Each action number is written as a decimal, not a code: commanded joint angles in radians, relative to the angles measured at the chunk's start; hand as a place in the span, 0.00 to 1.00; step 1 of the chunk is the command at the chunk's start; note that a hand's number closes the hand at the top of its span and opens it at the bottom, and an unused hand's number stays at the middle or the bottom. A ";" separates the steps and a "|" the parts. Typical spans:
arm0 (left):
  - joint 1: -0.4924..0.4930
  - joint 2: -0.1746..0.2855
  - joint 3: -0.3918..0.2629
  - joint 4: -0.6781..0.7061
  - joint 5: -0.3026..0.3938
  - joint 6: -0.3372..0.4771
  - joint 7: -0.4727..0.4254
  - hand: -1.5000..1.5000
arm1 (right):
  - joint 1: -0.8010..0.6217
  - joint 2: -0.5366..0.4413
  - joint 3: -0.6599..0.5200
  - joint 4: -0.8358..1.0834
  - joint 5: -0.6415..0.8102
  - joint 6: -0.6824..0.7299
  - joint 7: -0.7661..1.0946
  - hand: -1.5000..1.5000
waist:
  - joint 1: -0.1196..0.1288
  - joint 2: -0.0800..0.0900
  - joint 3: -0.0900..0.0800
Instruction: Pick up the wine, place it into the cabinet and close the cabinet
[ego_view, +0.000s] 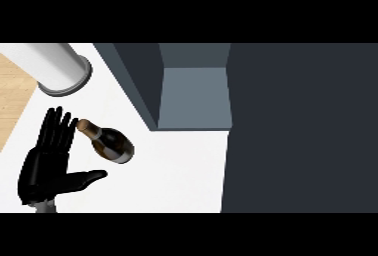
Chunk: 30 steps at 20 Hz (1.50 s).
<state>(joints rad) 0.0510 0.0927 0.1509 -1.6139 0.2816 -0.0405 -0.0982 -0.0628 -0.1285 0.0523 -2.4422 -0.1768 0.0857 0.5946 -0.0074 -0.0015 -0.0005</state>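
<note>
Fingers (57, 132) of my left hand (48, 172) stood straight and released at the lower left of the frame, thumb (88, 177) spread toward the right, holding nothing. Just beside them, on their right, the wine bottle (109, 142) stood upright on the white counter (177, 170), its neck toward the upper left, close to my fingertips; I could not tell whether it touched them. Its base showed at the lower right. Bare counter stretched right of the bottle as far as a dark panel (303, 125) filling the right side. The cabinet (193, 95) stood open at upper middle. A white cylinder (55, 67) sat at upper left, above my fingertips, and the counter's edge met wooden floor (15, 90) at far left.
</note>
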 joint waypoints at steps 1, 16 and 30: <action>-0.028 0.017 0.033 0.129 0.010 -0.046 -0.067 0.00 | 0.104 0.026 0.041 -0.177 -0.013 0.003 0.009 0.00 | -0.003 0.000 0.000; -0.084 -0.016 0.010 0.331 -0.022 -0.095 -0.199 0.00 | 0.054 -0.016 -0.064 -0.171 -0.123 0.024 0.056 0.00 | 0.000 0.000 0.001; -0.185 0.022 0.052 0.611 -0.054 -0.148 -0.386 0.00 | 0.018 0.017 -0.035 -0.186 -0.069 -0.008 0.113 0.00 | -0.003 0.001 0.000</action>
<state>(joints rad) -0.1167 0.1015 0.1910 -1.0733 0.2364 -0.1701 -0.4249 -0.1009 -0.1215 0.0312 -2.4583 -0.1662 0.0929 0.6491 -0.0089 -0.0010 -0.0005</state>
